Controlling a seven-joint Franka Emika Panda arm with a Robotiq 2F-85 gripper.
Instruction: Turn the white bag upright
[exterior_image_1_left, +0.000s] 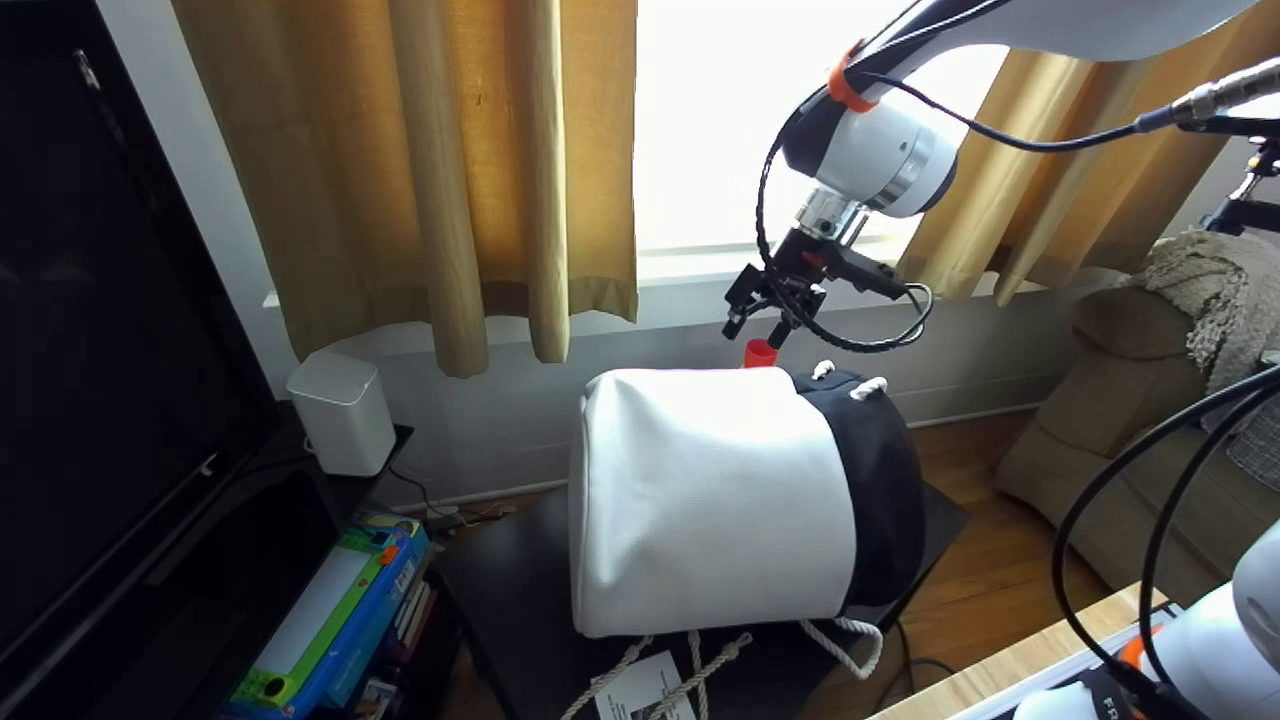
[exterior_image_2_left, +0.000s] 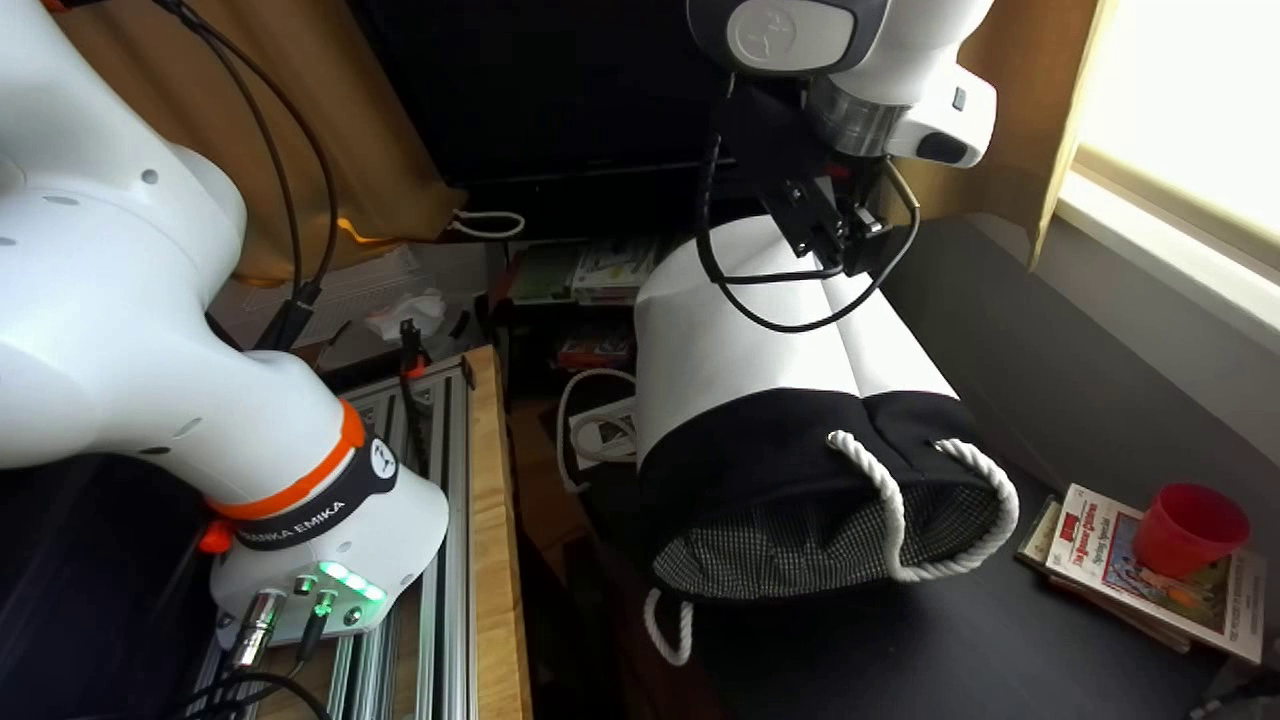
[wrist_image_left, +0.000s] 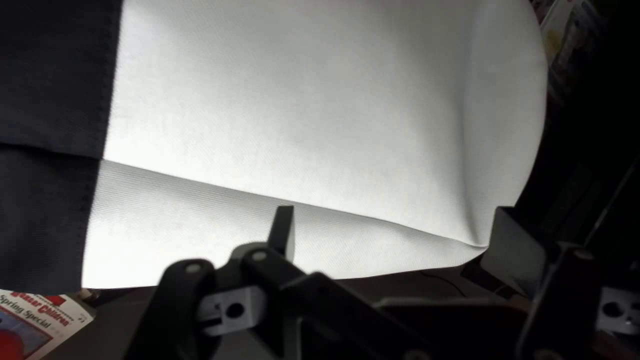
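The white bag lies on its side on a black table in both exterior views (exterior_image_1_left: 710, 500) (exterior_image_2_left: 740, 310). Its black rim and open mouth (exterior_image_2_left: 770, 550) face the near side in an exterior view, showing a checked lining and white cord handles. In the wrist view the white bag (wrist_image_left: 300, 110) fills most of the picture, with its black rim at the left and its base at the right. My gripper (exterior_image_1_left: 755, 333) (exterior_image_2_left: 845, 255) (wrist_image_left: 395, 220) is open, with nothing between its fingers. It is over the bag's window-facing side; whether it touches the fabric cannot be told.
A red cup (exterior_image_2_left: 1190, 530) stands on books (exterior_image_2_left: 1150, 590) on the table (exterior_image_2_left: 860, 660) by the window wall. A small white device (exterior_image_1_left: 343, 415) and a television (exterior_image_1_left: 120, 300) stand beyond the bag's base. Curtains (exterior_image_1_left: 430, 180) hang behind. The robot's base stands beside the table.
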